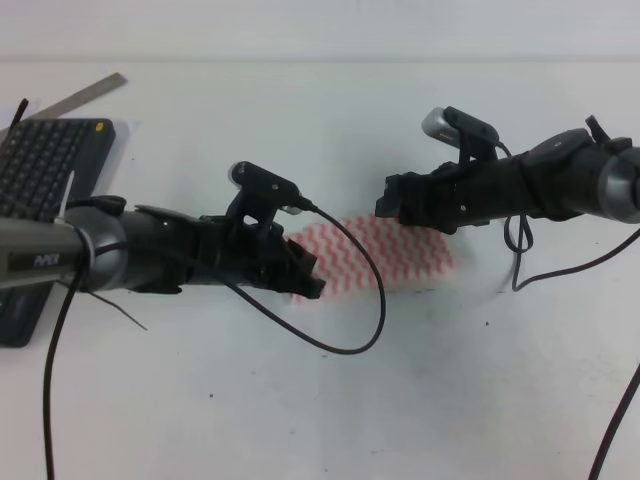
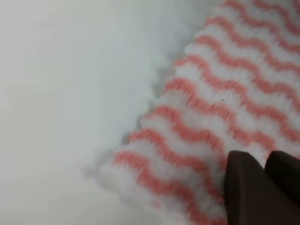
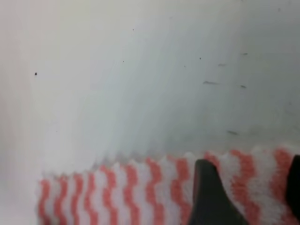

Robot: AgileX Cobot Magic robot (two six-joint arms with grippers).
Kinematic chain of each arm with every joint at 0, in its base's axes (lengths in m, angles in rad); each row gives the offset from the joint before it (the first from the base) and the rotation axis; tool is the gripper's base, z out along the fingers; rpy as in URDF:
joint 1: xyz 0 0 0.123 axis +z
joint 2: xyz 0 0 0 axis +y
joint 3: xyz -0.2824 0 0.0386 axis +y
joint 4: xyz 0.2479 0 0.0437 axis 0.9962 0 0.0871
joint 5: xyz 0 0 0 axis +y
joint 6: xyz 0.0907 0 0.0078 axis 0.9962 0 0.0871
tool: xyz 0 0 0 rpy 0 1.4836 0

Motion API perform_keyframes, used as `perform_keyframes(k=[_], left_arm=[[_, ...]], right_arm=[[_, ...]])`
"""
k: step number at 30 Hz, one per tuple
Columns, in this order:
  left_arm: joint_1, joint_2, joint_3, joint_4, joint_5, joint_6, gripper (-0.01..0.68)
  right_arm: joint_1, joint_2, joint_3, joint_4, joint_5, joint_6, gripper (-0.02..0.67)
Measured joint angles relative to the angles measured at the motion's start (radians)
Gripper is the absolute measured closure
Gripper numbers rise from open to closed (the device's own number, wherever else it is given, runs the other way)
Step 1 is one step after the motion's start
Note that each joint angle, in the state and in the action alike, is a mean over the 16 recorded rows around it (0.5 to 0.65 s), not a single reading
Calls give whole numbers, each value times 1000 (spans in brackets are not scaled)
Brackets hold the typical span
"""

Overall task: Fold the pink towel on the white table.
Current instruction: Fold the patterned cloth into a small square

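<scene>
The pink towel [image 1: 395, 255] lies flat near the middle of the white table [image 1: 300, 410], a white cloth with pink zigzag stripes. My left gripper [image 1: 308, 282] sits low over its left end. In the left wrist view its dark fingertips [image 2: 243, 192] are pressed close together over the towel [image 2: 220, 103], near a corner; I cannot see cloth pinched between them. My right gripper [image 1: 388, 208] hovers at the towel's far edge. In the right wrist view its fingers [image 3: 211, 197] stand apart, straddling the striped edge [image 3: 117, 192].
A dark grey keyboard [image 1: 35, 190] lies at the far left on the white table. A metal ruler [image 1: 85, 95] lies behind it. Black cables [image 1: 360, 300] loop from both arms across the table, one [image 1: 620, 420] at the right edge.
</scene>
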Motion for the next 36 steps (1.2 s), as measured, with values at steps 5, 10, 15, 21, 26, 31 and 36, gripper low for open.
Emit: perform_keyframes(k=[5, 10, 15, 21, 26, 31, 36], left_arm=[[0, 0, 0, -4, -29, -2, 585], [0, 0, 0, -10, -46, -3, 585], [0, 0, -1, -15, -51, -3, 585], [0, 0, 0, -18, -54, -3, 586], [0, 0, -1, -18, -52, -3, 586], [0, 0, -1, -19, -49, -2, 586], [0, -5, -1, -19, -30, 3, 586]], right_arm=[[-1, 0, 0, 0, 1, 0, 311], [-13, -2, 0, 0, 11, 1, 311], [-40, -7, 0, -4, 29, 8, 310], [-79, -18, 1, -20, 64, 21, 310], [-100, -27, 1, -53, 91, 47, 311], [-107, -44, 2, -85, 119, 70, 312], [-107, -71, 2, -121, 142, 98, 313]])
